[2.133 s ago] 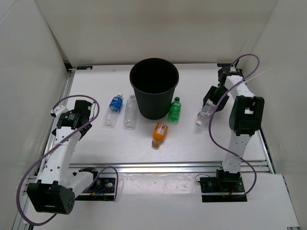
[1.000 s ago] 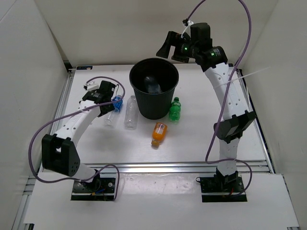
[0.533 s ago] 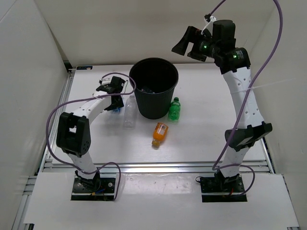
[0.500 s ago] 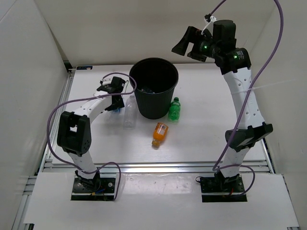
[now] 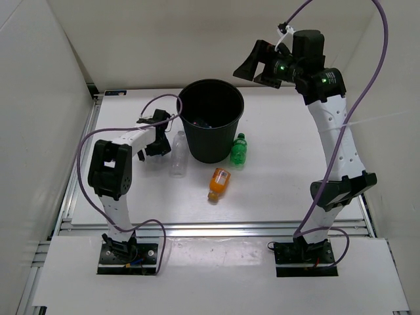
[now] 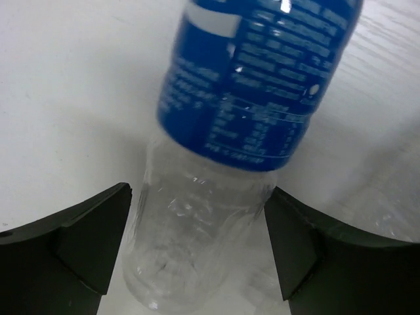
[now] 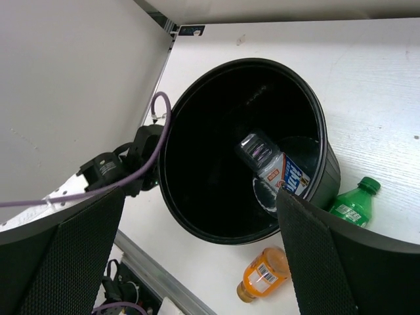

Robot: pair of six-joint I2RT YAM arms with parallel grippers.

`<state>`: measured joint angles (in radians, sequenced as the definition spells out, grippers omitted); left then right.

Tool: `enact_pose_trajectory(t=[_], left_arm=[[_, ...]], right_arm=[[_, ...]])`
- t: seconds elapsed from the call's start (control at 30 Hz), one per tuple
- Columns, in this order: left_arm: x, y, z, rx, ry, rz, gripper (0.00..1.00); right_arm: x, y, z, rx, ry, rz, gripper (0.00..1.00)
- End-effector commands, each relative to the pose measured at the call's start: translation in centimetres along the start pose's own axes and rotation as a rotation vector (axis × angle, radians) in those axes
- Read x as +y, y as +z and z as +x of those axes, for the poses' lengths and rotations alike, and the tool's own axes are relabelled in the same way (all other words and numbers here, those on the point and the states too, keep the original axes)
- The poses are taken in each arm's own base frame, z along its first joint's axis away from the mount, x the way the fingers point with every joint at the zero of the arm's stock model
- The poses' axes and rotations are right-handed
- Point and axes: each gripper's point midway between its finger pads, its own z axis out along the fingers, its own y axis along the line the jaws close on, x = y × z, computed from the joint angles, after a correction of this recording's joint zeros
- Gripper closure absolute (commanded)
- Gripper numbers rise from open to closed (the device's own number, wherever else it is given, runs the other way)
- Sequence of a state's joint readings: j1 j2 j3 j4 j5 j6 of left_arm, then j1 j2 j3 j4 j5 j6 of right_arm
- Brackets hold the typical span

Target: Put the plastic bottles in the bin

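Far left: straddles the blue-label bottle [image 6: 256,79], lying flat on the counter [image 5: 275,190], with left claw [image 6: 200,246] spread wide either side of the body. Grips nothing, probably lined up for a pinch. Next right: plain clear bottle [image 5: 178,154] lying just beside the bin [image 5: 210,141]. Inside the bin: reddish-label bottle [image 7: 279,172] leaning on the wall, so one of five done. Right of bin: green bottle [image 5: 239,150] just beside it, orange bottle [image 5: 218,182] nearer the arms, apart. Far right: hangs high beyond the rim with right claw [image 5: 251,64] wide open, empty, likely kept clear of the left arm.
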<state>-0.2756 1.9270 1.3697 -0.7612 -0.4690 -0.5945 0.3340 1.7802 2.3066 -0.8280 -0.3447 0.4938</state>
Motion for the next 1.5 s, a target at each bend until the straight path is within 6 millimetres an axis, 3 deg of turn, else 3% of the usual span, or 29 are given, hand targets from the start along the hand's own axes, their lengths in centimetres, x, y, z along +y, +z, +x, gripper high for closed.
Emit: enact_pose_trajectory(t=[0.0,0.17,0.2,0.27,0.3,0.37,0.4,0.47,0.5,0.53,0.6,0.63,0.67,0.7,0.73,0.87,0.9,1.0,1.03,1.07,1.13,1.2,1.23,1.27,1.37,1.4,1.47], left_arm=[[0.0,0.8,-0.6,0.042,-0.064,0.036,0.09],[0.3,1.3,-0.4,0.083,-0.096,0.074,0.22],[0.1,1.0,-0.5,0.083,-0.100,0.089,0.41],[0.3,0.7,-0.9,0.068,-0.105,0.087,0.63],[0.4,-0.2,-1.9,0.035,-0.117,0.092,0.69],[1.4,-1.4,-3.0,0.001,-0.149,0.063,0.71],[1.6,-3.4,-5.1,-0.055,-0.190,0.084,0.71],[1.8,-6.1,-7.3,-0.118,-0.224,0.124,0.71],[1.9,-9.4,-9.4,-0.189,-0.254,0.176,0.70],[2.3,-11.2,-10.8,-0.237,-0.279,0.197,0.70],[1.3,-15.7,-12.5,-0.323,-0.289,0.283,0.68],[1.3,-19.6,-15.0,-0.422,-0.333,0.351,0.67],[1.0,-21.7,-16.0,-0.466,-0.337,0.390,0.67],[-0.5,-24.0,-16.5,-0.491,-0.317,0.464,0.65],[-0.7,-27.4,-18.2,-0.560,-0.334,0.532,0.65],[-4.8,-33.4,-20.5,-0.648,-0.250,0.708,0.63],[-6.7,-34.6,-20.0,-0.629,-0.197,0.789,0.61],[-11.0,-35.8,-19.8,-0.613,-0.110,0.900,0.58],[-13.0,-36.3,-18.5,-0.590,-0.059,0.948,0.56],[-14.9,-35.3,-17.7,-0.557,-0.029,0.956,0.54],[-17.1,-35.1,-15.8,-0.527,0.046,0.987,0.50],[-18.2,-33.3,-14.3,-0.479,0.075,0.966,0.29],[-17.9,-32.9,-14.1,-0.476,0.073,0.949,0.00],[-18.0,-32.3,-13.8,-0.470,0.088,0.938,0.00],[-17.1,-33.0,-14.2,-0.498,0.082,0.928,0.00],[-16.2,-34.5,-14.7,-0.531,0.079,0.943,0.00],[-15.1,-35.7,-15.5,-0.569,0.053,0.936,0.00]], right_arm=[[1.3,-1.7,-0.5,-0.022,-0.027,-0.037,0.00],[1.1,-1.5,-0.2,-0.014,-0.023,-0.033,0.00],[0.9,-1.5,-0.3,-0.018,-0.023,-0.025,0.00],[0.9,-1.5,-0.3,-0.018,-0.023,-0.025,0.00],[0.9,-1.5,-0.3,-0.018,-0.023,-0.025,0.00],[0.7,-1.3,-0.1,-0.011,-0.019,-0.021,0.00],[0.7,-1.3,-0.1,-0.011,-0.019,-0.021,0.00],[0.3,-1.1,0.1,-0.007,-0.015,-0.007,0.00],[0.1,-0.9,0.4,0.001,-0.011,-0.002,0.00],[-0.1,-0.9,0.3,-0.003,-0.011,0.006,0.00],[-0.8,-0.7,0.5,-0.001,0.008,0.041,0.00],[-1.9,-0.6,0.8,0.006,0.021,0.079,0.00],[-2.6,-0.4,1.4,0.022,0.046,0.108,0.00],[-3.6,-0.4,1.3,0.017,0.065,0.133,0.00],[-4.2,-0.4,1.6,0.028,0.101,0.150,0.00],[-8.0,-0.6,2.6,0.057,0.204,0.225,0.00],[-8.4,-0.7,2.7,0.062,0.230,0.228,0.00],[-10.6,-1.1,3.3,0.076,0.309,0.283,0.00],[-10.9,-1.3,3.3,0.079,0.318,0.294,0.00],[-11.6,-1.4,3.8,0.090,0.347,0.311,0.00],[-13.5,-1.1,4.9,0.129,0.404,0.340,0.00],[-14.2,-1.0,6.2,0.181,0.445,0.342,0.00],[-14.9,-0.7,6.7,0.197,0.463,0.348,0.00],[-15.4,-0.7,7.6,0.224,0.470,0.361,0.00],[-16.6,0.0,9.8,0.291,0.502,0.382,0.00],[-17.1,0.3,11.0,0.327,0.525,0.385,0.00],[-17.5,1.3,12.0,0.357,0.546,0.360,0.00]])
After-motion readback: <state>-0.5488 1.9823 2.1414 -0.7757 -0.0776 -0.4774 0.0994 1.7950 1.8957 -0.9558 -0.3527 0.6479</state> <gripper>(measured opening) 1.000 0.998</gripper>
